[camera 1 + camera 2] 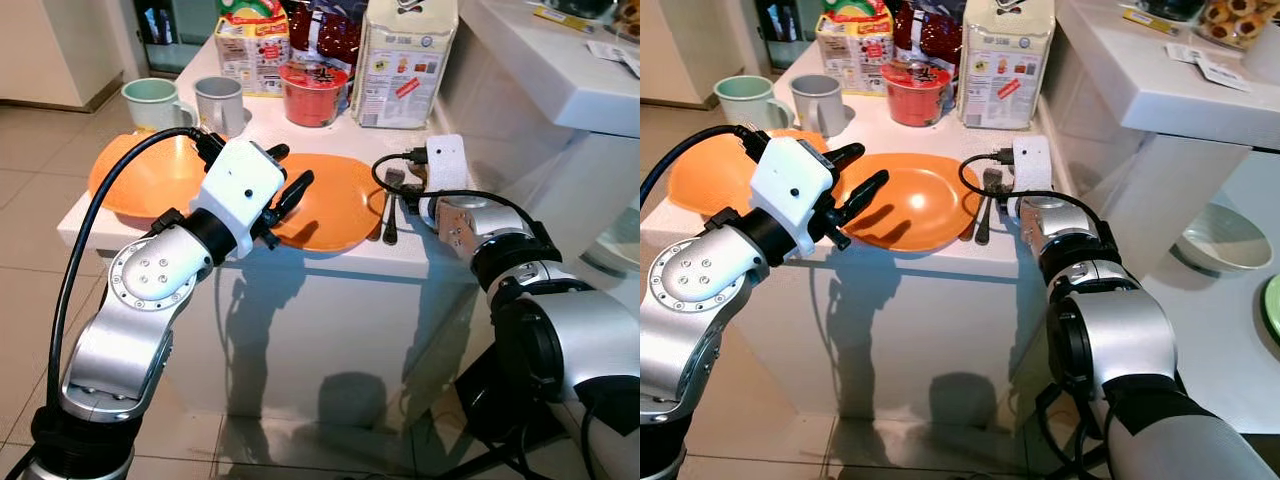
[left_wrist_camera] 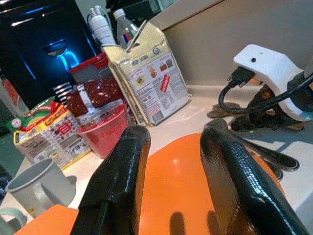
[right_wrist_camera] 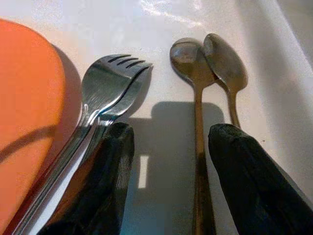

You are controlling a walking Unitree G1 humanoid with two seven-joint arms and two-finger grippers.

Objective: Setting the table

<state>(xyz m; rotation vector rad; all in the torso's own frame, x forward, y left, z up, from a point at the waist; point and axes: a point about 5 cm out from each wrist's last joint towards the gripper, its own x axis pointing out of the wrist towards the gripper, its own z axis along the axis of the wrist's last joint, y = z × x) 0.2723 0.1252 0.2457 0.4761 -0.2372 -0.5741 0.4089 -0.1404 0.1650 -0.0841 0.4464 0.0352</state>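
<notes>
Two orange plates [image 1: 335, 205] [image 1: 140, 175] on a white table [image 1: 420, 262] — a red bowl [image 1: 313, 93], a green mug [image 1: 152, 102], a grey mug [image 1: 220, 104], silver forks [image 3: 105, 100] — black fingers [image 2: 122, 186].

Back of my table [image 1: 330, 262] is all groceries: a tall pale carton [image 1: 404, 62], a dark red bag [image 1: 322, 30], a small colourful box [image 1: 253, 45] and a red tub [image 1: 313, 93] in front. Tiled floor [image 1: 40, 290] below, a pale bowl [image 1: 1223, 238] sitting off to my right.
</notes>
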